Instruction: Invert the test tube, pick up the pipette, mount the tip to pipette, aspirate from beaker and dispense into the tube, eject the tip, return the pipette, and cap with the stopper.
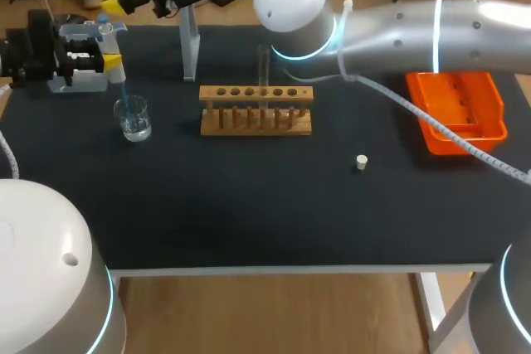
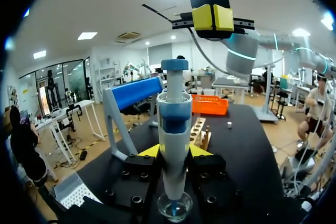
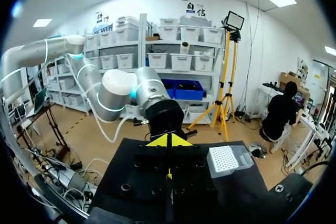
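Left of the rack (image 1: pixel 255 110) we see the beaker (image 1: pixel 133 118), the pipette (image 2: pixel 174 129) dipping into it. Right of the rack lies the tray (image 1: pixel 460 105); right and in front, the stopper (image 1: pixel 361 162).

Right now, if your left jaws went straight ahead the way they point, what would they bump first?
Probably the pipette stand, which rises ahead of the left gripper holding the pipette. Depth is hard to judge; the wooden rack lies farther on, off to one side.
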`<state>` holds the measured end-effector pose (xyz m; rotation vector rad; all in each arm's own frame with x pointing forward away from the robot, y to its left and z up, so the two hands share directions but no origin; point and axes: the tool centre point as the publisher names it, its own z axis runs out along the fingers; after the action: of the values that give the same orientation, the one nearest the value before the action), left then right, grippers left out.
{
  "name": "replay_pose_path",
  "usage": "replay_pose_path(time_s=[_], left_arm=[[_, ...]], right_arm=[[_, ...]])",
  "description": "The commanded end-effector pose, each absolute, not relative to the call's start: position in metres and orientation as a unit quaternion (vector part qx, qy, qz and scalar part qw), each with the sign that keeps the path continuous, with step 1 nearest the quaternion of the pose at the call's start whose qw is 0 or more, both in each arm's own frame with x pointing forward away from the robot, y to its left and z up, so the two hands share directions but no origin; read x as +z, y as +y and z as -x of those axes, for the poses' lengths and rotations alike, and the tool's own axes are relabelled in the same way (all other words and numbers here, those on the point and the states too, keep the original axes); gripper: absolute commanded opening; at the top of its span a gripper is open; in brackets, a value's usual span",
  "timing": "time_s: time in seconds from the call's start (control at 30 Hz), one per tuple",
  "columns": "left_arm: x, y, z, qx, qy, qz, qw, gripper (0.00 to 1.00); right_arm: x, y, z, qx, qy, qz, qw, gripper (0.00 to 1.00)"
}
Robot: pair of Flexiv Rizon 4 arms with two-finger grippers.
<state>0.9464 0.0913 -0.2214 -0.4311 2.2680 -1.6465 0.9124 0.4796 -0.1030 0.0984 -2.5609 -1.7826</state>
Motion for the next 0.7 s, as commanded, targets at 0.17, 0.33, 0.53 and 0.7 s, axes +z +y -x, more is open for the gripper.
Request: replay_pose_path(time_s=[0.17, 0.33, 0.53, 0.7], left_arm=[[-0.22, 0.091, -0.946, -0.572, 0.791, 0.152, 0.153, 0.0], [-0.22, 0.091, -0.946, -0.572, 0.791, 0.152, 0.153, 0.0], [-0.22, 0.091, -0.946, -0.572, 0.791, 0.152, 0.153, 0.0], [-0.22, 0.091, -0.946, -0.572, 0.791, 0.152, 0.153, 0.0]], right_arm=[[-0.108, 0.489, -0.918, -0.559, -0.829, -0.021, 0.007, 0.0], [-0.113, 0.491, -0.92, -0.554, -0.832, -0.017, 0.007, 0.0], [-0.118, 0.494, -0.925, -0.549, -0.835, -0.008, 0.006, 0.0], [-0.121, 0.494, -0.928, -0.547, -0.837, -0.002, 0.005, 0.0]])
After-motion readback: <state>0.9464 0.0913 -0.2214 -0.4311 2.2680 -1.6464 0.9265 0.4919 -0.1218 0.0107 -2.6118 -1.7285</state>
